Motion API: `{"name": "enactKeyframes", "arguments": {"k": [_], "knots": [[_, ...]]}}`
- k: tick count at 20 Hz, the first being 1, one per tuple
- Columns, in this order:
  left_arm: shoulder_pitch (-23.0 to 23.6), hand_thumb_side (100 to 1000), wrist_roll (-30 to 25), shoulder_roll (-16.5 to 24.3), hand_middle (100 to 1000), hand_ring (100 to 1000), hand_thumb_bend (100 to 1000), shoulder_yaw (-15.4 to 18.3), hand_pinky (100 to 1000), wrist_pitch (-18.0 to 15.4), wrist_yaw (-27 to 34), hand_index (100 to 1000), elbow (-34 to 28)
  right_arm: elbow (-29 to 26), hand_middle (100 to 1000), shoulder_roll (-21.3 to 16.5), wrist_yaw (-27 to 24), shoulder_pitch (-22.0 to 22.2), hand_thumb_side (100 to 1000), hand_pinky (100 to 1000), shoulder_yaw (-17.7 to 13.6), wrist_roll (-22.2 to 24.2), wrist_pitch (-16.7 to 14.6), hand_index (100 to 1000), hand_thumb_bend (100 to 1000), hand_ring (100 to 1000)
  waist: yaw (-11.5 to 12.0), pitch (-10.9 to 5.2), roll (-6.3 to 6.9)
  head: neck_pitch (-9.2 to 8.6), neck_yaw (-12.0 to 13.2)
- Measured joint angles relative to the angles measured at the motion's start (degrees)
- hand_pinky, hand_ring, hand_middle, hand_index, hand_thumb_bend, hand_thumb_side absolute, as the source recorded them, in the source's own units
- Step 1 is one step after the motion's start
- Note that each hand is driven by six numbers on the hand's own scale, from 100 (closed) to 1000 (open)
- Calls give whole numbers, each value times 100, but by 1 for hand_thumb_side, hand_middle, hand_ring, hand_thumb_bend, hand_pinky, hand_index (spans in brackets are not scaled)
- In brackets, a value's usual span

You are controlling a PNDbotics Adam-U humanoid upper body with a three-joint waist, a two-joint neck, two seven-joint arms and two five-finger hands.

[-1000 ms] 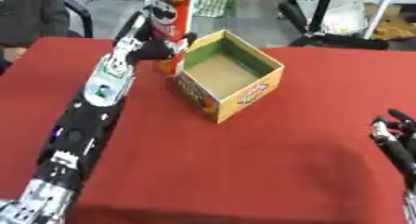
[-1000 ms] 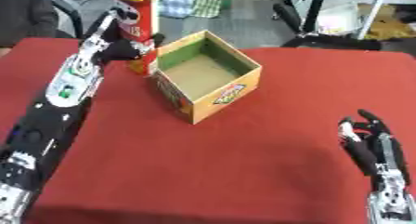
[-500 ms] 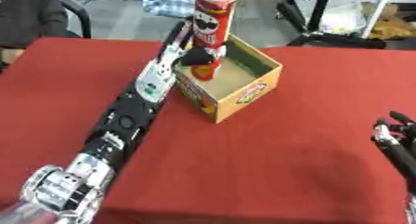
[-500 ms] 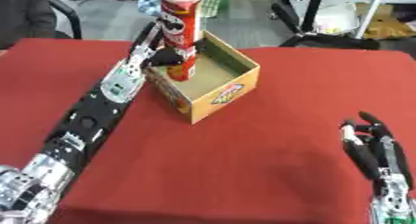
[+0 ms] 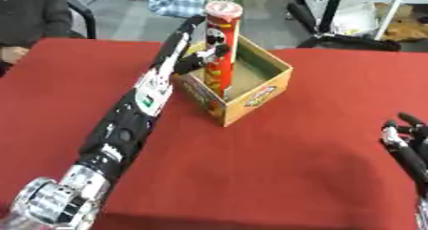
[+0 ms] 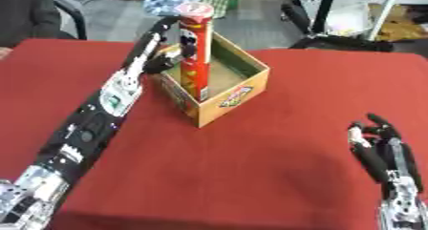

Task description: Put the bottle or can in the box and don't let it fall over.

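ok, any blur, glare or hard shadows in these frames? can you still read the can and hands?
Left eye view: soft all over, the can print unreadable, left hand dark against it; no glare, only a faint shadow on the red table below the box. Right eye view: same softness; right hand at the lower right is the easiest to make out.

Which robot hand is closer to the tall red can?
The left. The left hand is open right beside the red can, which stands upright in the box. The right hand rests open near the table's lower right corner, far from the can.
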Motion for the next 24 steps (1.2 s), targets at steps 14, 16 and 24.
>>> {"name": "enactKeyframes", "arguments": {"k": [14, 16, 24], "knots": [[3565, 795, -350, 195, 943, 982, 528, 971, 854, 497, 2459, 938, -3917, 0, 634, -61, -1, 50, 516, 692, -146, -143, 50, 900, 100, 612, 393, 0, 2, -2, -299], [3735, 796, -365, 44, 941, 981, 522, 1059, 855, 533, 2464, 936, -4126, 0, 634, -61, -1, 50, 516, 692, -151, -150, 49, 900, 100, 612, 403, 0, 0, -2, -327], [3930, 788, -529, -104, 933, 977, 514, 1130, 854, 572, 2432, 923, -4301, 0, 634, -62, -1, 74, 517, 691, -164, -172, 63, 899, 100, 612, 435, 0, 0, -1, -372]]}}
